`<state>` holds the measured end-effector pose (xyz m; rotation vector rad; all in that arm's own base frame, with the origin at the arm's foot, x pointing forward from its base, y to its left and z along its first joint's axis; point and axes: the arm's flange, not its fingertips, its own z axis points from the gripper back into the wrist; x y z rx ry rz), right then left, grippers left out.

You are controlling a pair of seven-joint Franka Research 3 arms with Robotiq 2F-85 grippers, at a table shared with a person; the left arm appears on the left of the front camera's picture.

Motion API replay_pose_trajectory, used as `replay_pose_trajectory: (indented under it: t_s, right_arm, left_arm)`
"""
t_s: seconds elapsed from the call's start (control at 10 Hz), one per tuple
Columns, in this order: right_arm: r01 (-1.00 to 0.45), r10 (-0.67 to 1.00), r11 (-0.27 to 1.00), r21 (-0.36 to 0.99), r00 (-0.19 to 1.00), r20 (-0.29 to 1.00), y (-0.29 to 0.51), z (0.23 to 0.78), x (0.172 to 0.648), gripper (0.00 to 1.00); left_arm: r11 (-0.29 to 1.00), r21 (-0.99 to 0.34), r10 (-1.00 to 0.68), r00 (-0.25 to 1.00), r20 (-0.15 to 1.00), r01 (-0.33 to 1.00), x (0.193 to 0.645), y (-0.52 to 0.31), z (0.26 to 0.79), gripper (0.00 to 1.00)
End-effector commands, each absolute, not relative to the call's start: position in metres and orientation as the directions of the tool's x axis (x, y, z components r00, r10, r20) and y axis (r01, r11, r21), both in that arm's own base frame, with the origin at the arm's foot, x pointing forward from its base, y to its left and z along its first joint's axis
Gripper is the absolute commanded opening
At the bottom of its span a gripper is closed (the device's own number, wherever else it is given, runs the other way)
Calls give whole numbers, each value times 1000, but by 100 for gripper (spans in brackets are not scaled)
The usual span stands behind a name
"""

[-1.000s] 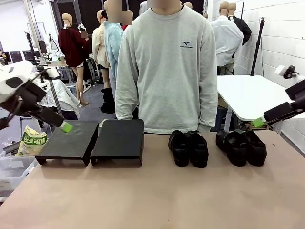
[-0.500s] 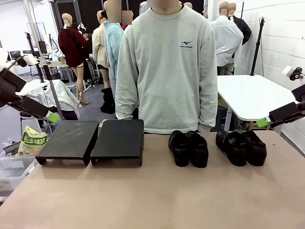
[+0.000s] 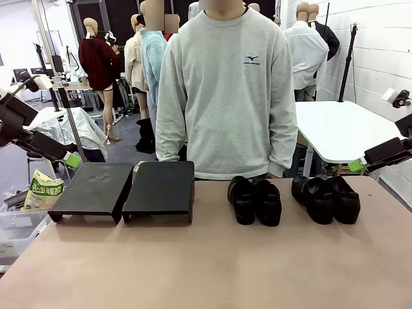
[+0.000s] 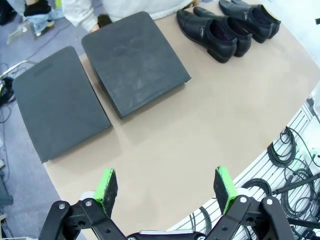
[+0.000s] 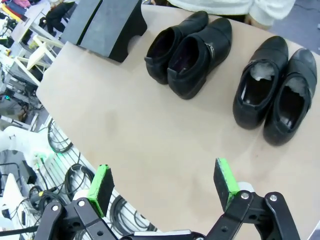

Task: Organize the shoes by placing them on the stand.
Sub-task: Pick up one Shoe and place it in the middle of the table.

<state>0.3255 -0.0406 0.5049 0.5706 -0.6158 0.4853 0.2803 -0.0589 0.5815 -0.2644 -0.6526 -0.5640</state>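
Right gripper (image 5: 162, 183) and left gripper (image 4: 165, 184) both wide, empty; shoes (image 5: 272, 52) ahead of the right; I should straddle one heel squarely

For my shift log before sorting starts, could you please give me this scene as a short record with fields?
Stand: low black stand of two flat platforms, at the table's left, no shoe on it
Shoes: four black shiny slip-on shoes, a middle pair and a right pair, on the tan table, right of the stand
Left gripper: open, empty, raised at the left side
Right gripper: open, empty, raised at the right side
Person: grey sweatshirt, standing at the far side
Progress: not started
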Motion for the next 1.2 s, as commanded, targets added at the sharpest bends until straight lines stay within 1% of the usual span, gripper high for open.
replay_pose_trajectory:
  t_s: [0.0, 1.1]
  right_arm:
    - [-594, 256, 723, 354, 706, 661, -41, 504, 326, 100]
    - [-594, 256, 723, 354, 706, 661, -41, 504, 326, 100]
  left_arm:
    - [817, -49, -421, 653, 629, 574, 281, -56, 580, 100]
    - [817, -49, -421, 653, 629, 574, 281, -56, 580, 100]
